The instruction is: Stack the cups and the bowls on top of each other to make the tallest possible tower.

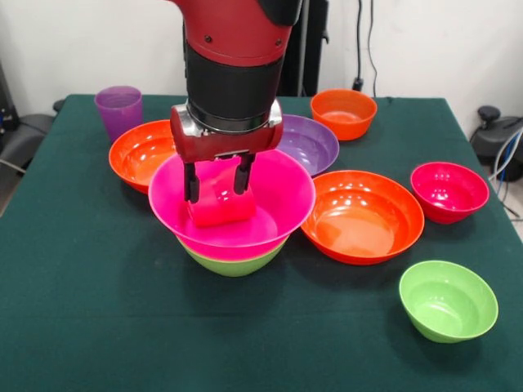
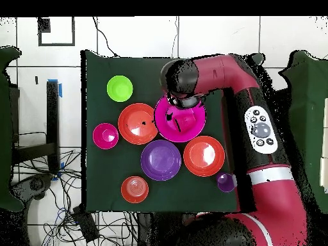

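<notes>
My work surface is a table under a dark green cloth (image 1: 98, 327), which from above lies as a green rectangle (image 2: 102, 83) on a pale tiled floor (image 2: 128, 32). Behind it I see a white wall (image 1: 65, 41) with black cables (image 1: 359, 41) hanging down, dark equipment (image 1: 498, 135) off one end of the table and more dark gear (image 1: 20, 139) off the other. From above, a tangle of cables (image 2: 51, 186) lies on the floor beside the table, with a strip of blue tape (image 2: 60, 88) and a black-outlined square (image 2: 56, 31) farther along.
</notes>
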You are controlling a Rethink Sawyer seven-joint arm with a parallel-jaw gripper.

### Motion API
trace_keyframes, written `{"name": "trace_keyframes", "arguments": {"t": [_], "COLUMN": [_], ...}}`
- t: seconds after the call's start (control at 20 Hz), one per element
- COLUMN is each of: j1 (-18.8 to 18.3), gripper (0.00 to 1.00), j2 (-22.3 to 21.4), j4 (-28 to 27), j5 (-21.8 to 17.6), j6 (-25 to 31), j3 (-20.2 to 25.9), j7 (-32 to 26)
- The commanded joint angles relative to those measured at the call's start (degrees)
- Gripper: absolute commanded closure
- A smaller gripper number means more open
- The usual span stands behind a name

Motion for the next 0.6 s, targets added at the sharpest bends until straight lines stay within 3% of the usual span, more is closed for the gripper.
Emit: {"name": "trace_keyframes", "arguments": {"t": [0.05,0.6], "j1": [1.3,1.7], "gripper": [0.00,0.00], "j2": [3.2,5.5], "j4": [4.8,7.6], "j5": [1.0,4.3], "j6": [-5.7,-10.9], "j3": [-4.1,-4.2], "j7": [6.0,6.4]}}
